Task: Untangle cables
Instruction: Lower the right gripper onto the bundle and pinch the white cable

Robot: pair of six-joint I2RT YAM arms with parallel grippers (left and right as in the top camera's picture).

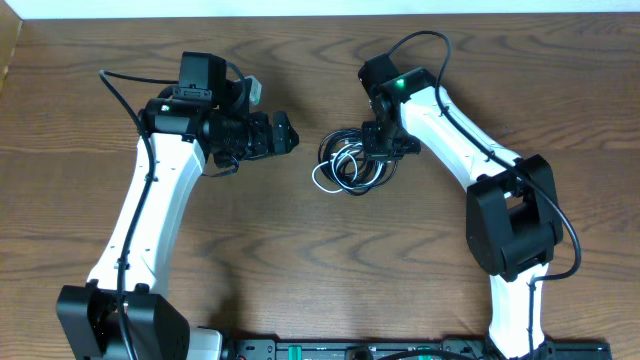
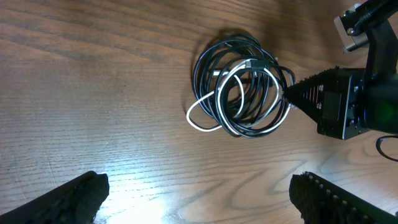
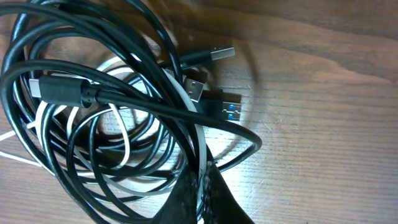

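Cable bundle (image 1: 348, 165) lies coiled, tangled, at centre of table (image 1: 300, 260). Right gripper (image 1: 372, 155) clenched on white cable (image 3: 199, 155) at bundle's right edge. Left gripper (image 1: 288, 135) spread wide, well apart from bundle. Step: first grasp. Next likely: left pins coil, right draws strand free.

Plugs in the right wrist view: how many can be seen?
4. Three sit together near the centre: top plug, middle plug, blue plug lowest. A black plug lies at left. More may hide under the cables.
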